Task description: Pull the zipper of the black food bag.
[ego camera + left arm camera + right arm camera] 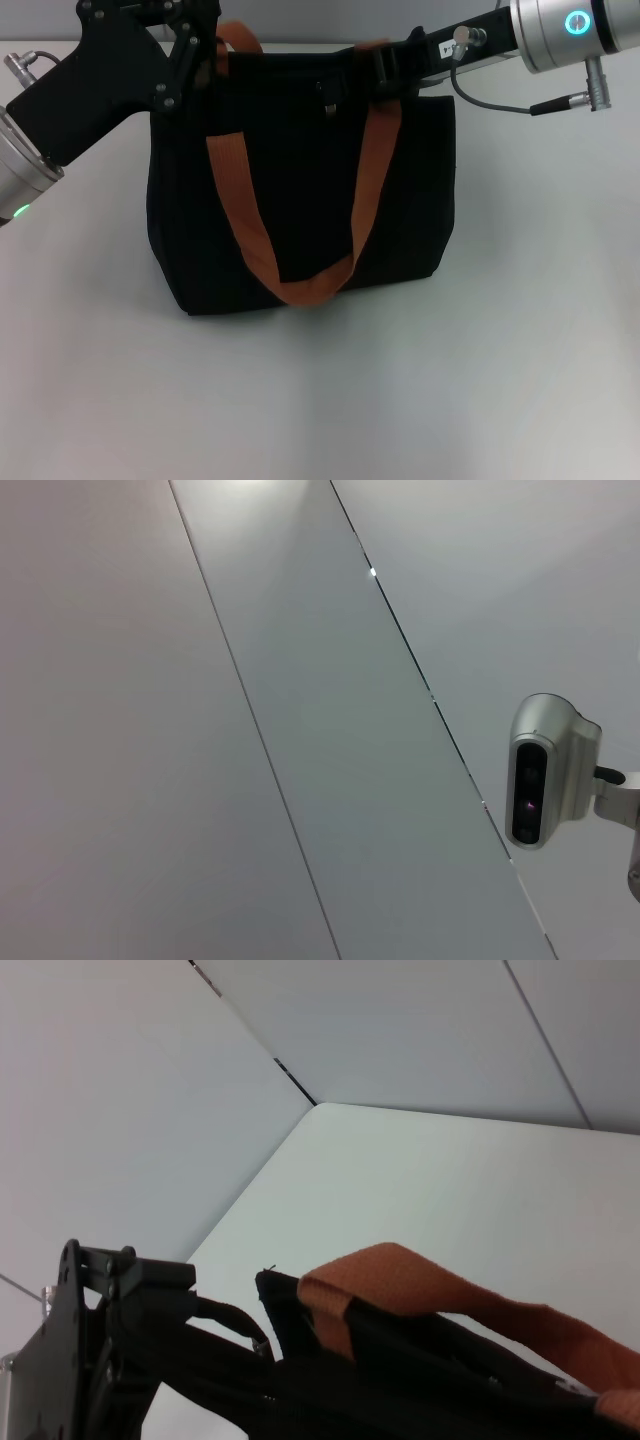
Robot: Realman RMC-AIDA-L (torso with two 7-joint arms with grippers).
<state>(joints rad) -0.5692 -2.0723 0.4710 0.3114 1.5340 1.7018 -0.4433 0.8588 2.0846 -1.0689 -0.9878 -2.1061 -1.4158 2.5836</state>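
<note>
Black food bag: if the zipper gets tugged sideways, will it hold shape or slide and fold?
The black food bag stands boxy and upright, so probably semi-stiff. Its fabric top may still buckle. The left gripper at one top corner and the right gripper near the zipper tab suggest it needs bracing.

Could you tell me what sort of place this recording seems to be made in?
Probably a lab or test cell: a plain white table, bare panelled walls, a mounted camera, and only the black food bag set out.

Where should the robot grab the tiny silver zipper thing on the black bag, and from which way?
Probably by the hanging tab of the zipper, pinched flat across its thin sides from above. It dangles small near the top edge of the black food bag, between the orange straps, so little else offers a grip.
</note>
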